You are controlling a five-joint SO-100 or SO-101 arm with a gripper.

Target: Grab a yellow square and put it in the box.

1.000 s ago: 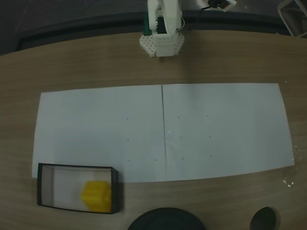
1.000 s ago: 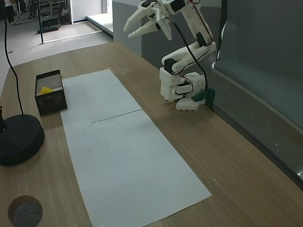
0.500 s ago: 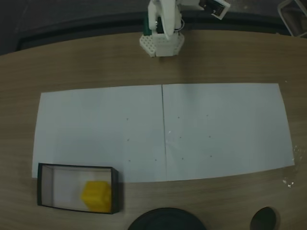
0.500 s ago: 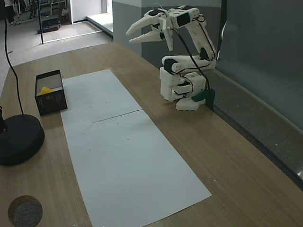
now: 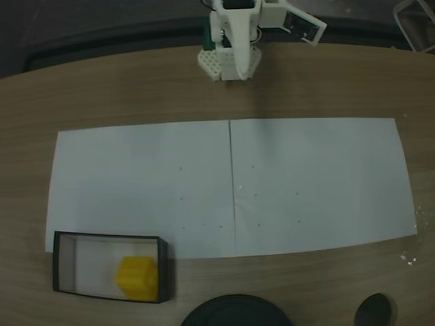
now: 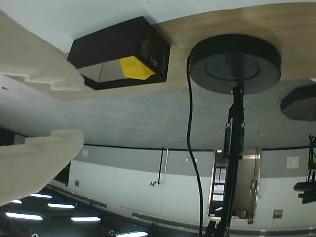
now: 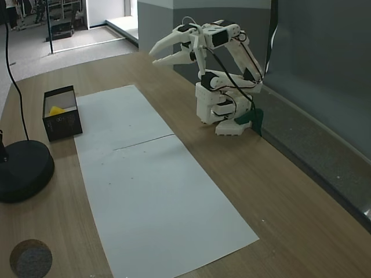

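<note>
Since a second ago your arm has barely moved: the gripper (image 7: 155, 54) hangs slightly lower than it did and still reaches out roughly level over the wood. Its two white fingers (image 6: 34, 158) stand apart with nothing between them; you can see the gap plainly in the wrist view and in a fixed view alike.

Your yellow square (image 5: 136, 277) has not shifted. It lies inside the box (image 5: 64, 239), against the right-hand wall and toward the near wall as a fixed view (image 5: 136, 277) shows it. In another fixed view (image 7: 56, 110) only a sliver of yellow shows above the box's black wall (image 7: 62, 123). The wrist view looks across at the box (image 6: 148, 47) from afar and catches a yellow wedge (image 6: 134, 68) through its open top.

That box sits near the table's (image 5: 319, 81) near left corner in a fixed view, partly on the wood and partly on the corner of the white paper sheet (image 5: 312, 183). Just beside it stands the black round base (image 7: 23, 171) of a stand, well apart from the arm.
</note>
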